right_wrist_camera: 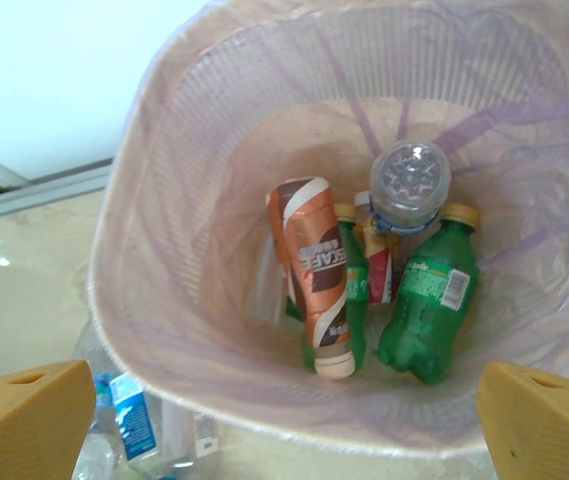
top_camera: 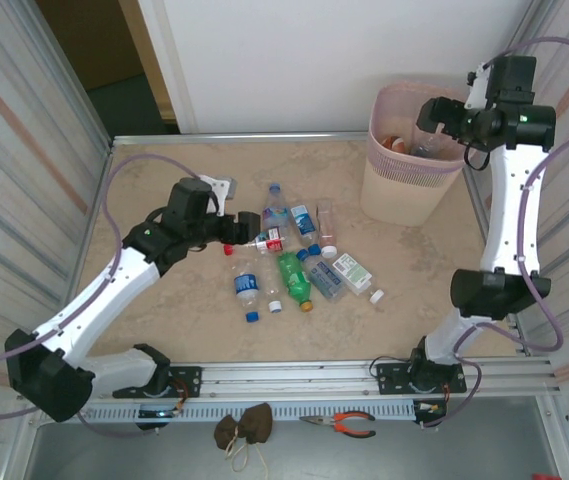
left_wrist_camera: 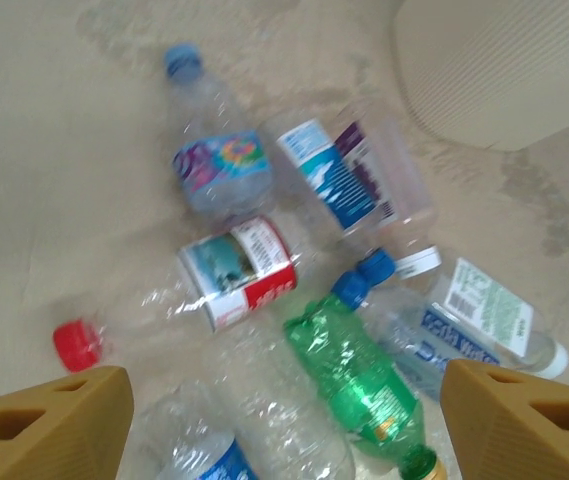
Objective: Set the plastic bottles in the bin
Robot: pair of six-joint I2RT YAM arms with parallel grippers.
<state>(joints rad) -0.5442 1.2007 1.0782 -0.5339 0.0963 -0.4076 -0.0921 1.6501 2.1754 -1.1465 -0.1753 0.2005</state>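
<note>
Several plastic bottles [top_camera: 294, 262] lie in a loose heap mid-table. My left gripper [top_camera: 248, 223] hangs open just above the heap's left side. In the left wrist view the left gripper [left_wrist_camera: 284, 425] has a green bottle [left_wrist_camera: 364, 375] and a crushed clear bottle [left_wrist_camera: 274, 400] lying below its gap, nothing gripped. A red-and-white labelled bottle [left_wrist_camera: 239, 270] and a blue-capped one [left_wrist_camera: 214, 165] lie beyond. The pale pink bin [top_camera: 414, 170] stands at the back right. My right gripper [top_camera: 429, 125] hovers open over the bin [right_wrist_camera: 164, 330], empty. Inside lie a brown-labelled bottle [right_wrist_camera: 319, 270], green bottles [right_wrist_camera: 424, 310] and a clear one [right_wrist_camera: 409, 180].
Caps are on the bottles in the heap: a red cap [left_wrist_camera: 76, 343], a blue cap [top_camera: 252, 316], a white cap [top_camera: 376, 296]. Orange-handled pliers [top_camera: 342, 424] and a brown lump [top_camera: 244, 428] sit on the front ledge below the rail. Striped walls close in both sides.
</note>
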